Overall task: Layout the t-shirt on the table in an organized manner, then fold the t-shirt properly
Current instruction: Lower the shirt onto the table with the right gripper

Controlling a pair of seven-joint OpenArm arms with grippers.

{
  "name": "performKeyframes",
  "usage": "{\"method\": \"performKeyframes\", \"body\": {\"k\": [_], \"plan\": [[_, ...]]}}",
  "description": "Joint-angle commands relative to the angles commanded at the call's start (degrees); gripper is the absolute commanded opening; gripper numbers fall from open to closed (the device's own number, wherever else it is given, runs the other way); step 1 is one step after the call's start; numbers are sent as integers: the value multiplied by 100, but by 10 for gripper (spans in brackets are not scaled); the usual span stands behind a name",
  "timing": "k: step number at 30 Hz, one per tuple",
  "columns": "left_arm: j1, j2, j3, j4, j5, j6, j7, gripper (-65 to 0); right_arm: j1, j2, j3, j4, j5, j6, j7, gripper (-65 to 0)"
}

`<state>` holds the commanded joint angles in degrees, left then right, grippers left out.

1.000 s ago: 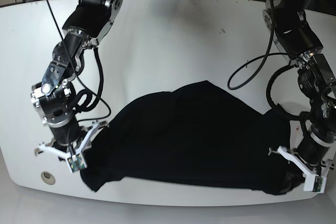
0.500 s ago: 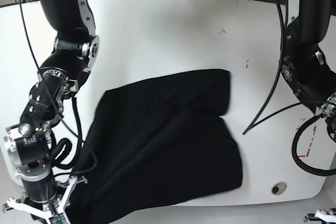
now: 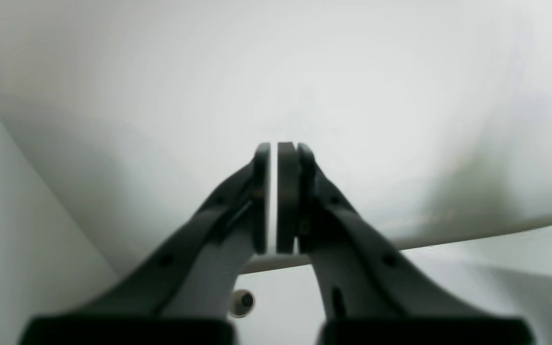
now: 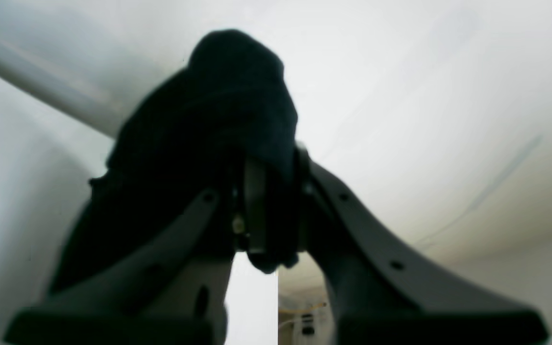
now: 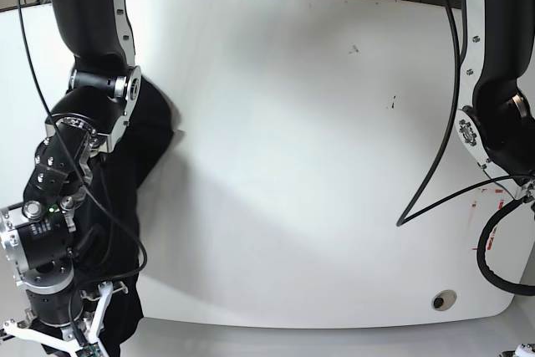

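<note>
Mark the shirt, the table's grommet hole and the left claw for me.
shirt [image 5: 152, 135]: base view, the black cloth beside the right arm.
grommet hole [image 5: 443, 299]: base view, its dark centre.
left claw [image 3: 274, 196]: left wrist view, the slit between its closed tips.

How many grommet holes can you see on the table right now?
1 in the base view: the grommet hole near the table's front right edge. Another may be hidden behind the right arm and t-shirt at the left.

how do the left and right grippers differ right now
The right gripper is shut on the t-shirt, black cloth bunched over its fingers; the left gripper is shut with nothing between its pads. In the base view the right one hangs low beside the table; the left one is out of frame. Both are dark two-finger grippers.
</note>
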<state>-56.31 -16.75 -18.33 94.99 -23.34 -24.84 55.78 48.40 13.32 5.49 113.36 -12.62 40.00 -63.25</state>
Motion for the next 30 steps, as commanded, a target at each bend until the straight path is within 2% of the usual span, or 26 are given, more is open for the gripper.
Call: {"method": "performKeyframes", "body": {"k": [7, 14, 20, 25, 28, 30], "plan": [[404, -9, -9, 105, -141, -9, 26, -644, 9, -255, -35, 9, -18, 0, 0, -640], [738, -35, -378, 114, -325, -9, 26, -644, 44, -343, -791, 44, -35, 0, 0, -642], [800, -105, -527, 105, -316, -9, 26, -644, 325, -870, -1275, 132, -53, 0, -211, -642], [967, -290, -527, 105, -325, -9, 9, -644, 853, -1327, -1336, 176, -53, 0, -475, -642], [985, -290, -527, 114, -325, -9, 18, -644, 1143, -1477, -1336, 167, -88, 0, -492, -642], [1011, -290, -527, 114, -325, -9, 18, -644, 1231, -1495, -1336, 158, -316, 0, -492, -642]]}}
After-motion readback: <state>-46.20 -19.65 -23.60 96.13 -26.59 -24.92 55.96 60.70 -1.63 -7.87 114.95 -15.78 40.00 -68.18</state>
